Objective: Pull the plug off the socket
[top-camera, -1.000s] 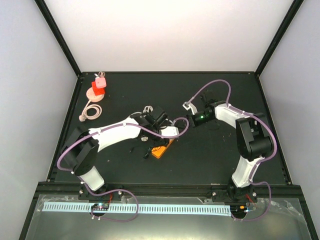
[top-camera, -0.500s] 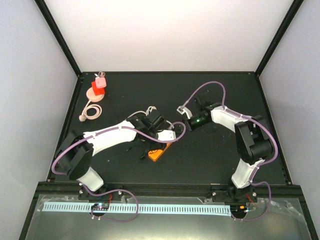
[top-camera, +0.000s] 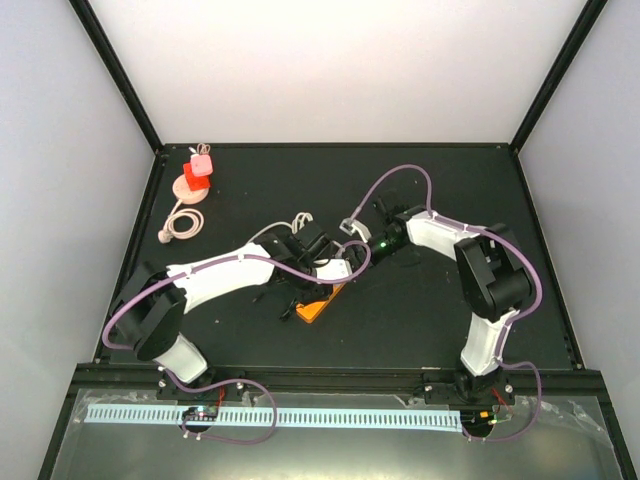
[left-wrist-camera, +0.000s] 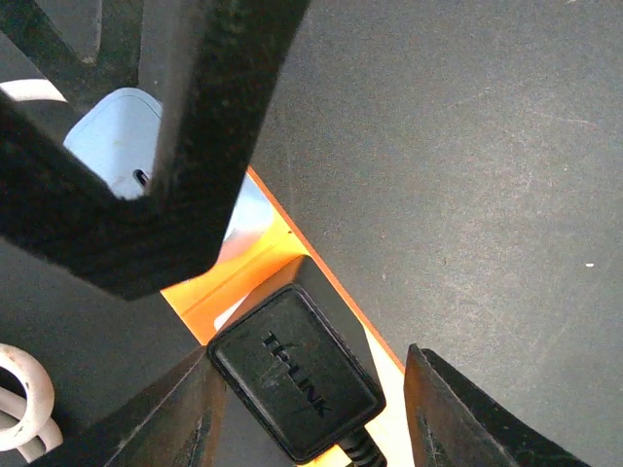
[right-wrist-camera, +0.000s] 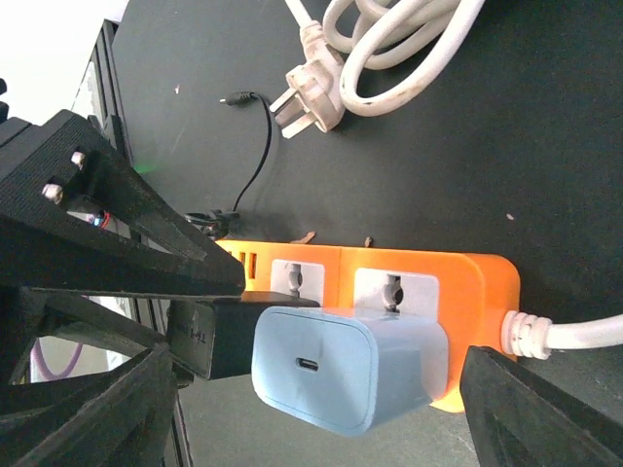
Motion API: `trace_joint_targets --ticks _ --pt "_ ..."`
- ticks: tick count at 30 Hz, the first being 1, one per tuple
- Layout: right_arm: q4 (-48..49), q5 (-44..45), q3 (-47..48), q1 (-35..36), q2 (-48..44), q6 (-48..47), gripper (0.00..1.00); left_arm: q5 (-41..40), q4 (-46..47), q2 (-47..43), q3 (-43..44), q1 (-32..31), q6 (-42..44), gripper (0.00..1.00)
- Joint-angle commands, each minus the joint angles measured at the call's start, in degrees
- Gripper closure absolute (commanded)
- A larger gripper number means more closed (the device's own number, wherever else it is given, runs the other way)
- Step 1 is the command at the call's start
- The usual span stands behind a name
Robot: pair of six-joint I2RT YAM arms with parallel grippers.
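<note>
An orange power strip (top-camera: 312, 308) lies mid-table; it also shows in the right wrist view (right-wrist-camera: 438, 282). A black TP-Link plug (left-wrist-camera: 297, 375) and a light blue charger (right-wrist-camera: 350, 375) are both plugged into it, side by side. My left gripper (left-wrist-camera: 311, 389) is open and straddles the black plug; its left finger (left-wrist-camera: 185, 413) touches the plug and the right finger stands apart. My right gripper (right-wrist-camera: 316, 389) is open with the blue charger between its fingers, not touching. In the top view the two grippers, left (top-camera: 315, 275) and right (top-camera: 348, 240), meet over the strip.
A coiled white cable (right-wrist-camera: 389, 49) with a white plug (right-wrist-camera: 311, 97) lies just beyond the strip. A thin black lead (right-wrist-camera: 255, 146) runs beside it. Pink and red items (top-camera: 195, 170) and a coiled cord (top-camera: 180, 222) sit at the far left.
My right gripper has moved left, from right of the strip to over the blue charger. My left gripper and the strip have shifted slightly down and left.
</note>
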Motion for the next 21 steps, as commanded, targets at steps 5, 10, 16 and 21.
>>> trace_joint_targets --ticks 5,10,16,21 --pt "-0.49 1.65 1.72 0.89 2.22 -0.77 0.2 -1.7 0.11 0.02 1.37 -1.31 -2.68 0.53" --pt "-1.09 2.04 2.05 0.86 3.97 -1.73 0.21 -1.76 -0.34 0.05 1.6 -1.52 -2.78 0.58" --pt "-1.78 2.26 2.34 0.79 5.69 -2.51 0.25 -1.9 -0.43 -0.45 1.67 -1.49 -3.21 0.65" --pt "-1.53 2.8 2.01 0.8 5.82 -2.52 0.27 -2.13 -0.88 -1.07 2.07 -1.55 -3.76 0.7"
